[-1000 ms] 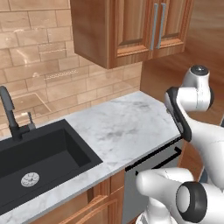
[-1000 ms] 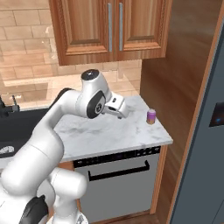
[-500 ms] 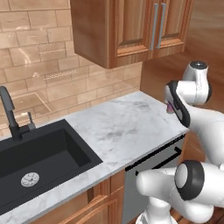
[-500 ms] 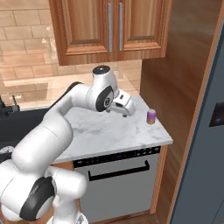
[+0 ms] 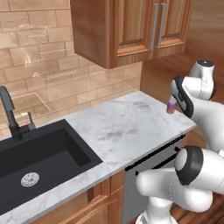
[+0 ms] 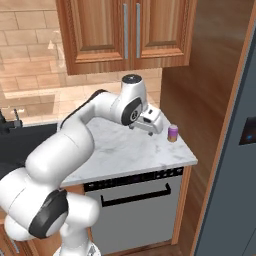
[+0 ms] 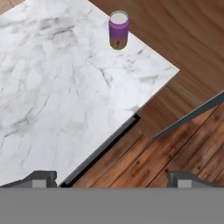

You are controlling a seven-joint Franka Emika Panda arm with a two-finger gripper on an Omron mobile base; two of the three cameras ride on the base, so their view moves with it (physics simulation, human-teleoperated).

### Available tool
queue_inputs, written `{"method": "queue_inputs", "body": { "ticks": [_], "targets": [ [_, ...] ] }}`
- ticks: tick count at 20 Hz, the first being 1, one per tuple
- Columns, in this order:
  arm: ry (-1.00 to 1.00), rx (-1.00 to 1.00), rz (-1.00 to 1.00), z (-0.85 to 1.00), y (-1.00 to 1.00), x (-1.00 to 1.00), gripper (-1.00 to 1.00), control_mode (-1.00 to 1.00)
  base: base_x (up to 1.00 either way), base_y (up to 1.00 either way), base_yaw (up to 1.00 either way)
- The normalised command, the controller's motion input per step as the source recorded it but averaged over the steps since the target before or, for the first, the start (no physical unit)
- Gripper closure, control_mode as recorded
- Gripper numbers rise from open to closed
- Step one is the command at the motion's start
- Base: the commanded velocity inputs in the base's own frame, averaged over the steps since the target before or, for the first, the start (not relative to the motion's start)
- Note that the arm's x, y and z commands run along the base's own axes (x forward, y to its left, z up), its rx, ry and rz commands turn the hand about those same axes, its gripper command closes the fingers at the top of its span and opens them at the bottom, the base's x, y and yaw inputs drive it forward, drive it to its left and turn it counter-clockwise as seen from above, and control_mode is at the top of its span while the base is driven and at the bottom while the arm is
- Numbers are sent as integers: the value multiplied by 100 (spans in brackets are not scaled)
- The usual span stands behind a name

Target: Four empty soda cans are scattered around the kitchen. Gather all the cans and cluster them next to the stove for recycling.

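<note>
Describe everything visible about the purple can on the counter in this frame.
The purple can is a small cylinder with a pink-purple body, a yellowish-brown base band and a pale silvery top. It stands upright on the white-grey marble counter, near the corner by the wooden side panel. Nothing touches it except the counter. The open gripper hangs beside it, apart from it.

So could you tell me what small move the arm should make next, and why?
Probably ease the open pincer towards the purple can and down around it. The can stands upright near the counter corner, untouched, and in the hand view it lies ahead of the fingertips, not yet between them.
</note>
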Motion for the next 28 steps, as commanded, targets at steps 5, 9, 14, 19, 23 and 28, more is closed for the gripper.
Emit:
{"method": "queue_inputs", "body": {
  "ticks": [5, 9, 14, 19, 23, 28],
  "targets": [
    [2, 0, 0, -8, -1, 16, -100, -100, 0, 0, 0],
    [1, 0, 0, -2, 0, 17, -100, -100, 0, 0, 0],
    [1, 0, 0, -1, -1, 14, -100, -100, 0, 0, 0],
    [3, 0, 0, -4, -1, 15, -100, -100, 0, 0, 0],
    [1, 1, 0, -6, -7, 14, -100, -100, 0, 0, 0],
    [0, 1, 0, -10, -9, 15, -100, -100, 0, 0, 0]
  ]
}}
